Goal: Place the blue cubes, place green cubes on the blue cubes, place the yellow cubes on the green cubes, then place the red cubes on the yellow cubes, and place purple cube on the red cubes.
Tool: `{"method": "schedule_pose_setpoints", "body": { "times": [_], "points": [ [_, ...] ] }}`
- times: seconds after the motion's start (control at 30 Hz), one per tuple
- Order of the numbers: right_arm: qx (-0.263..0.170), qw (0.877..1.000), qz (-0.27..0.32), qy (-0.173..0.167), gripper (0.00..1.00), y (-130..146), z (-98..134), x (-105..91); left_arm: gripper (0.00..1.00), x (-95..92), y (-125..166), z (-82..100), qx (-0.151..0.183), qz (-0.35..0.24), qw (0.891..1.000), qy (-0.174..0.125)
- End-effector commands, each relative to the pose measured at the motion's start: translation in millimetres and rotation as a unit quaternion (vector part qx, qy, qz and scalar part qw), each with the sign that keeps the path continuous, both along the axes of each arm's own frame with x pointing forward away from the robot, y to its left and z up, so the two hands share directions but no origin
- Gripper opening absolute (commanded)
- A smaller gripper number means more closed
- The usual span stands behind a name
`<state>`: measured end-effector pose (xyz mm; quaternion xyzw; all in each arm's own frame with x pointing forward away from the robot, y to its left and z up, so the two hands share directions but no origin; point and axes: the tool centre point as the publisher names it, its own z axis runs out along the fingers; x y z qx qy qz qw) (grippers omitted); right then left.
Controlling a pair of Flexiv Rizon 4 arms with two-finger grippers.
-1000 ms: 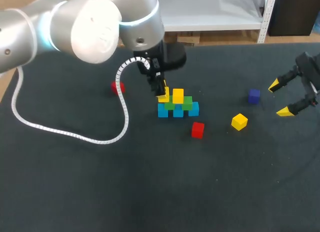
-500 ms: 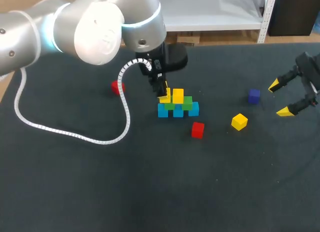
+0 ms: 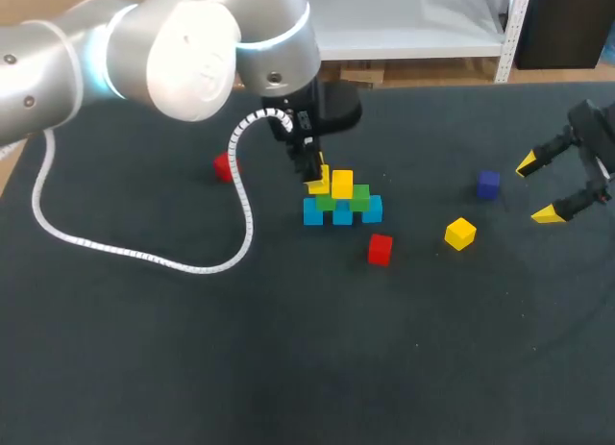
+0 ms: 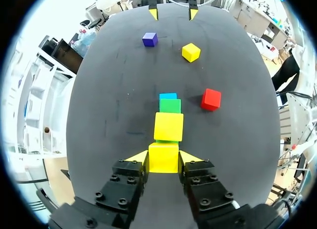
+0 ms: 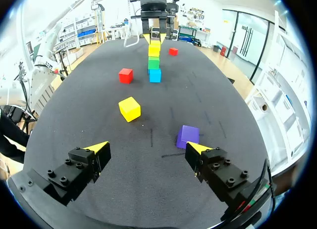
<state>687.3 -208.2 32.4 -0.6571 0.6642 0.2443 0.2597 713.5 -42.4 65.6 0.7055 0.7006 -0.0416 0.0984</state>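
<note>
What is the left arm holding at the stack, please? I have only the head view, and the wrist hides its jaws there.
Observer: The left wrist view shows the left jaws shut on a yellow cube, one yellow tip against each side.
Operator: Is it lined up with the row?
Observer: Yes; straight ahead of it come the placed yellow cube, a green cube and a blue cube, in one line.
Operator: And the red shape behind the cable?
Observer: The right wrist view shows it whole: a red cube on the table, apart from the stack.
</note>
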Motion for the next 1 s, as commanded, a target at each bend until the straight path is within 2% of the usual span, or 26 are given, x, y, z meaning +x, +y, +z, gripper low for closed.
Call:
{"method": "schedule_pose_setpoints", "body": {
  "times": [0.03, 1.0],
  "points": [
    [0.001, 1.0, 0.0, 0.0, 1.0, 0.1, -0.4, 0.5, 0.0, 1.9, -1.9, 0.2, 0.001, -0.003, 1.0, 0.003],
    [0.001, 1.0, 0.0, 0.0, 1.0, 0.1, -0.4, 0.5, 0.0, 1.6, 0.0, -2.5, 0.003, -0.002, 1.0, 0.007]
  ]
}}
